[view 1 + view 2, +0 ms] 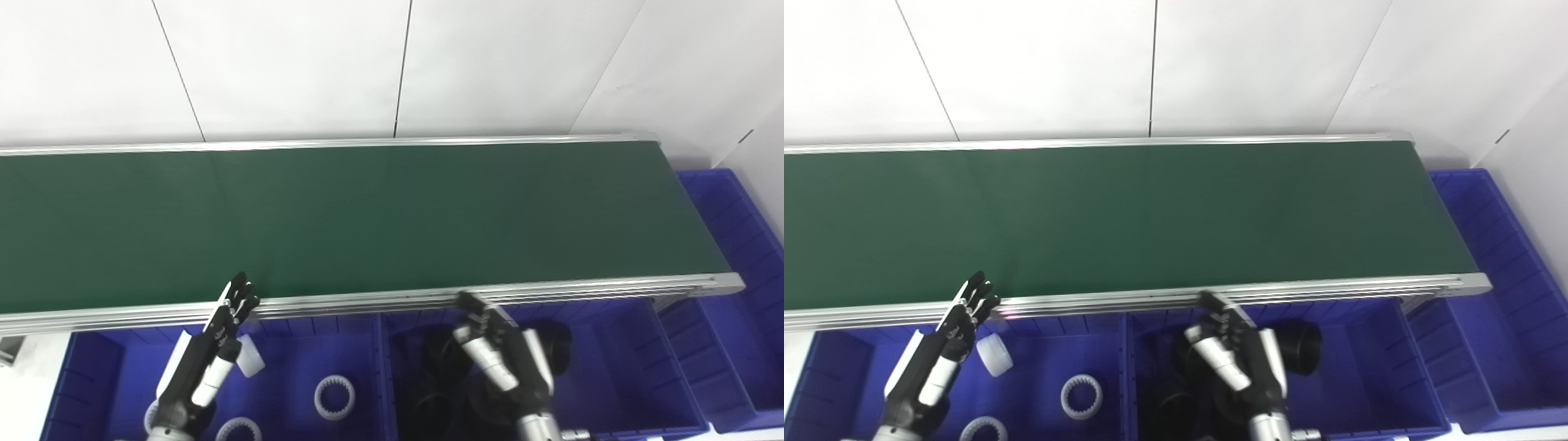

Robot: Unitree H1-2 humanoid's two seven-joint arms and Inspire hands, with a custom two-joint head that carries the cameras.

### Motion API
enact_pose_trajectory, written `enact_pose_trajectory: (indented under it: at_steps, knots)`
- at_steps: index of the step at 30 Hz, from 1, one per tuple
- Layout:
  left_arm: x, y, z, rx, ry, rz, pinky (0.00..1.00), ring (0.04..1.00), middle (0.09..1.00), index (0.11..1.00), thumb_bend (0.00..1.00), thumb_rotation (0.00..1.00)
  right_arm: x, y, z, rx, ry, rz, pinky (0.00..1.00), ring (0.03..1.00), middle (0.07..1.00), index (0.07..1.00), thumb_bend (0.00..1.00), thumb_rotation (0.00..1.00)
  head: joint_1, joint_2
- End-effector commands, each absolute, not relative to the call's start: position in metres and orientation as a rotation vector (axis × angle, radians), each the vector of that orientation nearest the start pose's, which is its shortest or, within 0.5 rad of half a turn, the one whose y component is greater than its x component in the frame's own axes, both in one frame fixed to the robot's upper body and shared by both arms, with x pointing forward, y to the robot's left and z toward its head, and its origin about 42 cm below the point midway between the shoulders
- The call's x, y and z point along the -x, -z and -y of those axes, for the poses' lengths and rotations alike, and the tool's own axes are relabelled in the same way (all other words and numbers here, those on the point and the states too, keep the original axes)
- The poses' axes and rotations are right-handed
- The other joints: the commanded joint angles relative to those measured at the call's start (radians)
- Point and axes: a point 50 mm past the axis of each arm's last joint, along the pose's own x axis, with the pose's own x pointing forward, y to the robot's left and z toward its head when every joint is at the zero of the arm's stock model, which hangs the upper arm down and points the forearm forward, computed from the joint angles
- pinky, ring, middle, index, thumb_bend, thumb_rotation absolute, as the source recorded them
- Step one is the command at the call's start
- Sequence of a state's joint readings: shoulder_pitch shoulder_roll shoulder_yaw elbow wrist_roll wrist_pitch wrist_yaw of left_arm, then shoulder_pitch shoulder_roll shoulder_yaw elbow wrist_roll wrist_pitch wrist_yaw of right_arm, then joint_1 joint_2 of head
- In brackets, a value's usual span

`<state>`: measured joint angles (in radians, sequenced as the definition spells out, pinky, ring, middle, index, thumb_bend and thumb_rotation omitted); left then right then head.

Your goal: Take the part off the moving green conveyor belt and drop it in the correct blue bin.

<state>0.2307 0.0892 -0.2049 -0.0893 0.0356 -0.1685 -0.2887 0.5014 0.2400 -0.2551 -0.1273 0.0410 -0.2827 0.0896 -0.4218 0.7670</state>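
The green conveyor belt [367,220] runs across the view with no part on it. My left hand [214,343] is open and empty, fingers reaching up to the belt's near rail, above the left blue bin [92,380]. My right hand [499,355] is open and empty, held over the middle blue bin [618,367]. The left bin holds white parts: a toothed ring [334,397], a cylinder [250,355] and another ring [239,430]. The middle bin holds black cylindrical parts [556,346].
A third blue bin [741,245] stands at the belt's right end. The aluminium rail [398,300] edges the belt's near side. A white panelled wall [392,61] rises behind the belt.
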Motion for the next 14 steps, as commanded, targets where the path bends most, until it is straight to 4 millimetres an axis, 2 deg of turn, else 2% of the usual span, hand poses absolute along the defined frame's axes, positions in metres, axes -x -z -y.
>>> enact_pose_trajectory:
  at_steps: [1,8,14]
  knots:
    - [-0.199,-0.095,-0.169,-0.092,0.407,0.179,1.0,0.966,0.997,1.0,0.8,0.9,-0.107,-0.064,0.219,-0.187,0.451,0.08,0.77,0.799,0.828,0.825,0.79,0.72,0.019,-0.001]
    - [-0.186,-0.093,-0.159,-0.097,0.359,0.253,1.0,1.0,1.0,1.0,0.7,0.92,-0.101,-0.06,0.229,-0.147,0.436,0.101,0.82,0.837,0.865,0.848,0.81,0.77,0.078,-0.015]
    - [-0.174,-0.092,-0.154,-0.11,0.349,0.279,1.0,1.0,1.0,1.0,0.69,0.96,-0.096,-0.06,0.234,-0.096,0.431,0.089,0.86,0.861,0.879,0.861,0.81,0.83,0.104,-0.017]
